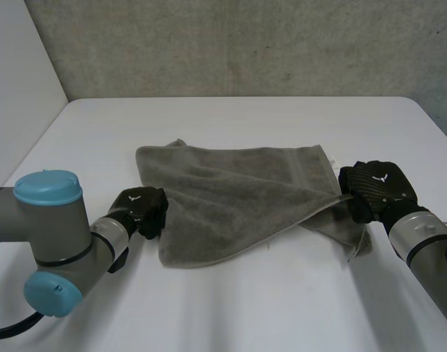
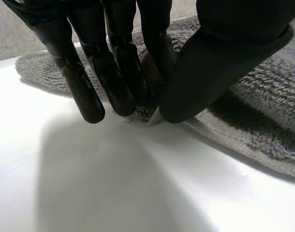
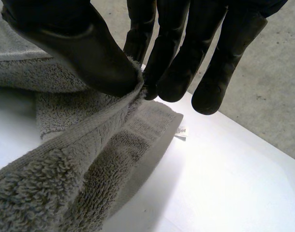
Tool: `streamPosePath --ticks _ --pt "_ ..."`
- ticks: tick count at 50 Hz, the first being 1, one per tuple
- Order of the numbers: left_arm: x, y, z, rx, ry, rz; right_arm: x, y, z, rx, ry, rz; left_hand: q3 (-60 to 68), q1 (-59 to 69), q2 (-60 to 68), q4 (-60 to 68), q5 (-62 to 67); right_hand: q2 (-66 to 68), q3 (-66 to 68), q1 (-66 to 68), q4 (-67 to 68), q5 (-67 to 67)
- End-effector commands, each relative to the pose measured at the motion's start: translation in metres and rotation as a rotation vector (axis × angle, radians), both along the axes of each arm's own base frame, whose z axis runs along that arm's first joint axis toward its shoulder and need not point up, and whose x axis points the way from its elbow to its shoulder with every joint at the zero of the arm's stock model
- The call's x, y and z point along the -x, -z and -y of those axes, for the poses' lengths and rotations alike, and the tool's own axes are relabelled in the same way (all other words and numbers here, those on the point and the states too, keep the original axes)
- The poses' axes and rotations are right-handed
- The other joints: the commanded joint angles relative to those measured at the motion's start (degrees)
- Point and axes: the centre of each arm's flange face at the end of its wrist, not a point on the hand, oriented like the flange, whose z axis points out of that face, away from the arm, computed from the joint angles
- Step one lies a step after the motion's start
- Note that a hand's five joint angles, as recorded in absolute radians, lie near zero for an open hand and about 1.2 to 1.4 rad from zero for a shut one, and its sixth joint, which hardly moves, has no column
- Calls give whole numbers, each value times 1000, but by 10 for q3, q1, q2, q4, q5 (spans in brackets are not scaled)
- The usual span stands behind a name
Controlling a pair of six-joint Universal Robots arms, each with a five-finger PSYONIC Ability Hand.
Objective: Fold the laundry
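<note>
Towel (image 1: 231, 198), grey and partly doubled over, lies mid-way across the white table (image 1: 231, 308). Its small white label (image 3: 180, 131) is unreadable. The left hand (image 1: 141, 209) pinches the left edge, and the right hand (image 1: 377, 187) pinches a lifted right edge.

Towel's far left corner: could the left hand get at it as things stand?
Probably yes, but not while busy: the left hand pinches the towel at its near left edge. The far corner lies flat on bare table, nothing between.

White table (image 1: 231, 308) (grey concrete wall (image 1: 245, 44) behind)
</note>
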Motion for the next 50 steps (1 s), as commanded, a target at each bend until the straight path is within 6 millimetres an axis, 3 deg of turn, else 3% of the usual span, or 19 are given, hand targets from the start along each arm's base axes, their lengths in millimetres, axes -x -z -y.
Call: streamPosePath --ticks 1,8,15,21,25,26,27,29,32,37,44,46,47,49,50 --pt "-3 -2 0 12 -41 19 0 0 0 0 0 0 119 130 117 118 127 42 28 33 28 31" --pt "-7 -14 1 48 -88 27 0 0 -1 0 0 0 119 130 117 118 127 42 28 33 28 31" --pt "-15 -57 -2 144 -113 -11 0 -1 -1 1 0 2 119 130 117 118 127 42 28 33 28 31" --pt "-24 -77 -19 186 -117 -30 0 -2 -3 3 -3 1 119 130 117 118 127 42 28 33 28 31" --pt "-27 -76 -28 179 -106 -33 0 -2 -3 4 -3 1 119 130 117 118 127 42 28 33 28 31" --pt "-27 -72 -33 166 -88 -32 0 -3 -3 6 -2 1 12 24 11 12 20 42 28 33 28 31" --pt "-27 -72 -34 166 -87 -32 0 -2 -3 5 1 0 11 23 10 11 19 42 28 33 28 31" --pt "-18 -64 -49 121 4 -41 0 -2 -3 5 4 -1 -233 -222 -235 -234 -225 42 28 33 28 31" --pt "-15 -60 -56 98 51 -50 3 -3 -1 8 17 2 -307 -295 -308 -307 -299 42 28 33 28 31" --pt "3 -53 -88 52 238 -88 5 -6 1 13 31 8 -544 -532 -545 -544 -535 42 28 33 28 31" --pt "11 -45 -104 52 313 -45 2 -25 -3 55 23 25 -546 -534 -547 -546 -537 42 28 33 28 31" --pt "12 -44 -106 57 326 -29 1 -44 -11 86 13 36 -547 -536 -549 -548 -539 42 28 33 28 31" --pt "13 -41 -108 59 337 -17 1 -44 -11 86 13 36 -546 -534 -547 -546 -537 42 28 33 28 31" --pt "16 -38 -109 54 348 -10 -7 -68 -23 106 -24 54 -544 -532 -545 -544 -536 42 28 33 28 31" --pt "19 -35 -110 49 356 -8 -7 -69 -23 106 -24 54 -542 -531 -544 -543 -534 42 28 33 28 31"
